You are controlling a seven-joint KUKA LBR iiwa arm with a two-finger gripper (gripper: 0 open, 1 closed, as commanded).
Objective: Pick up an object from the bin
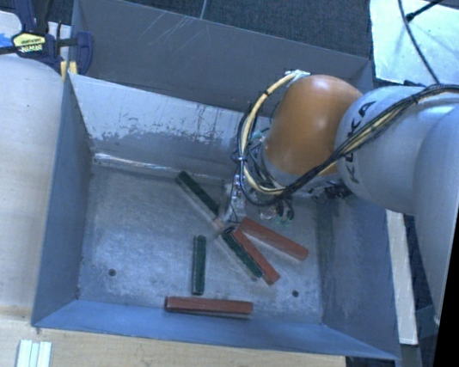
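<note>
Camera view: the arm reaches in from the right, with its orange wrist cover hanging low over the grey bin. The jaws are down near the back middle of the floor, right where a slanted dark green stick meets two red-brown sticks and another dark green one tucked against them. Honestly can't tell if the jaws are clenched or released, or grasping anything. A third green stick lies alone mid-floor, and one more red-brown stick sits along the front wall.
</note>
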